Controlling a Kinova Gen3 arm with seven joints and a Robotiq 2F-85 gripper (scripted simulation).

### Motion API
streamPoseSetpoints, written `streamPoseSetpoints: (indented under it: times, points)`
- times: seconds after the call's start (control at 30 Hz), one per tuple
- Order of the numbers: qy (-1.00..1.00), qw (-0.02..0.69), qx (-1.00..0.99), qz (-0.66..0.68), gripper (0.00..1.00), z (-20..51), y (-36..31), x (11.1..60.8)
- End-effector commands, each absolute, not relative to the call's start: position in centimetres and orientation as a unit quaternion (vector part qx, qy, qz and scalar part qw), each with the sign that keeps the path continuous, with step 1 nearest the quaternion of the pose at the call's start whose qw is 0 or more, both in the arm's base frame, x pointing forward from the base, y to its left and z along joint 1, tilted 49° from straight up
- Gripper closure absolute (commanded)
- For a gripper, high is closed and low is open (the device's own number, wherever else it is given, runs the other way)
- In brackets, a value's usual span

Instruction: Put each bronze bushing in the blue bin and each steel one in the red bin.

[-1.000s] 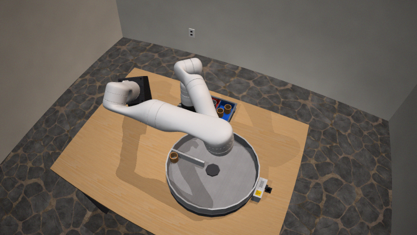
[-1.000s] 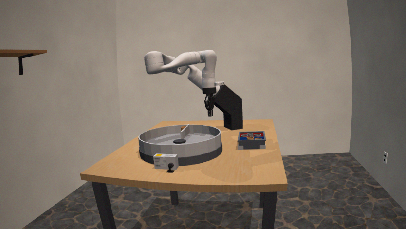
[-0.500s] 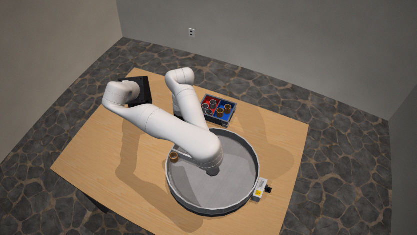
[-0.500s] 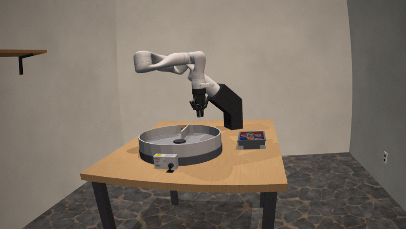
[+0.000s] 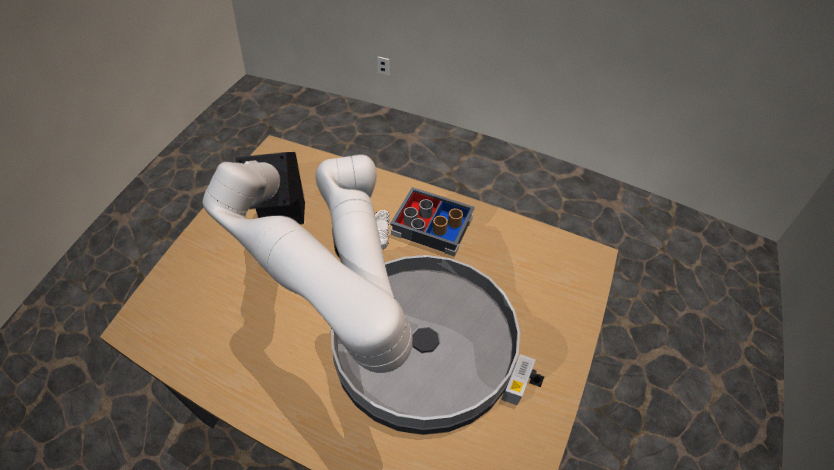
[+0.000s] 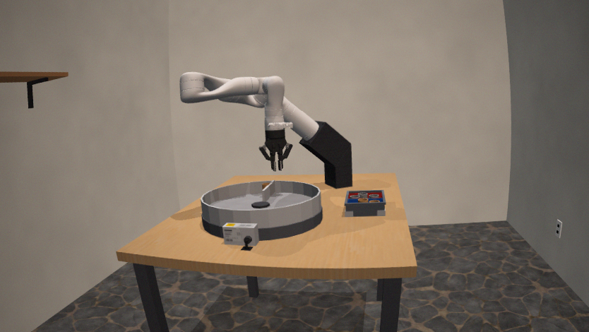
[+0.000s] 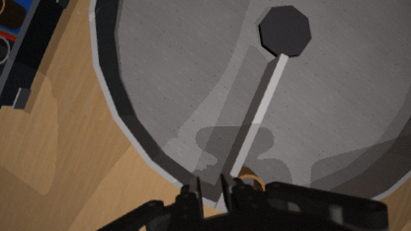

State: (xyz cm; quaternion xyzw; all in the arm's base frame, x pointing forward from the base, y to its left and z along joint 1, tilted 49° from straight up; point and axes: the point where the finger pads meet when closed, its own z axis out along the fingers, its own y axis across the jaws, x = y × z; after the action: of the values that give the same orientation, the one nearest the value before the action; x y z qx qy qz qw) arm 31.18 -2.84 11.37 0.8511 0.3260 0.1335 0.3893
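Bronze catches our eye first: one bushing (image 6: 265, 185) (image 7: 252, 176) stands upright on the turntable (image 5: 515, 326) (image 6: 261, 216) (image 7: 106, 94), just beside its pale divider (image 6: 268, 190) (image 7: 259, 115). We see the gripper (image 6: 277, 165) (image 7: 210, 188) poised above the turntable, released, its fingers narrowly apart with nothing between. Near the turntable, the red bin (image 5: 417, 201) (image 6: 378, 193) holds three steel bushings (image 5: 426, 212) (image 6: 362, 196); the adjoining blue bin (image 5: 455, 234) (image 6: 350, 200) (image 7: 24, 7) holds two bronze ones. A grey box (image 5: 514, 390) (image 6: 241, 234) with a yellow label stands beside the turntable's rim. Beneath it all we find a light wood-grain table (image 5: 192, 262) (image 6: 329, 247) (image 7: 64, 148), streaked with the arm's shadows. Beyond the turntable spread a dark stone-patterned floor (image 5: 682, 315) (image 6: 453, 263) and mottled walls, one bearing an outlet (image 5: 382, 65) (image 6: 558, 228), another a wooden shelf (image 6: 32, 75).
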Motion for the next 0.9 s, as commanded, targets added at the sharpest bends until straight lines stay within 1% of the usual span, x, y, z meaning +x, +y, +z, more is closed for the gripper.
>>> streamPoseSetpoints:
  times: [0.0, 0.13, 0.23, 0.4, 0.8, 0.83, 0.87]
  points:
    - [0.291, 0.383, 0.863, 0.157, 0.82, 12.5, -4.2, 31.1]
    - [0.291, 0.383, 0.863, 0.157, 0.82, 12.5, -4.2, 31.1]
    - [0.214, 0.368, 0.885, 0.188, 0.82, 13.7, -6.0, 31.1]
    - [0.145, 0.351, 0.899, 0.217, 0.82, 14.9, -7.6, 31.0]
    - [0.145, 0.351, 0.899, 0.217, 0.82, 14.9, -7.6, 31.0]
    - [0.138, 0.354, 0.904, 0.194, 0.82, 14.8, -7.2, 31.2]
    - [0.140, 0.354, 0.903, 0.200, 0.82, 14.8, -7.3, 31.2]
